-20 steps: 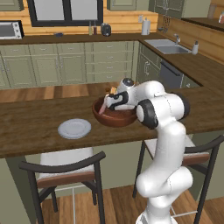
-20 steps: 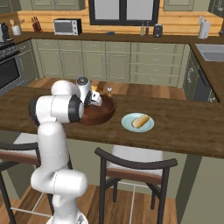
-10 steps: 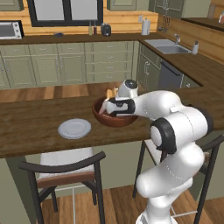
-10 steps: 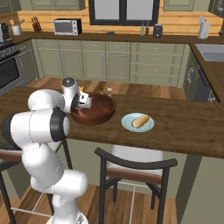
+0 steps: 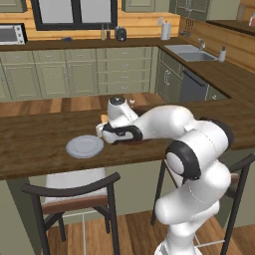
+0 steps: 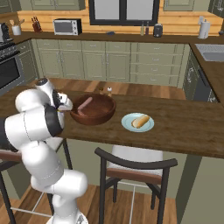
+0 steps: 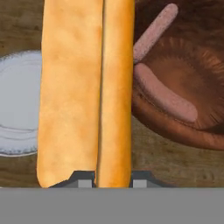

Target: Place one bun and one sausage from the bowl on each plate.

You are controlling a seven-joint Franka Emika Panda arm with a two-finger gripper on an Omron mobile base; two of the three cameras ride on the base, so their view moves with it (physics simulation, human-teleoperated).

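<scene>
My gripper is shut on a golden bun, which runs lengthwise up the hand view. In the left base view the gripper hangs just right of the pale grey-white plate, which has nothing on it; its rim lies under the bun's left side. The dark wooden bowl holds two pinkish sausages and sits to the gripper's right. The other bun lies on the blue-green plate right of the bowl.
Everything stands on a long wooden counter, with two stools tucked under its near edge. Small shakers stand just behind the bowl. My own arm covers most of the bowl in the left base view.
The arm has swung left out of the bowl with the bun in its grip and now hangs between the bowl and the grey-white plate. Plates and bowl have stayed put.
</scene>
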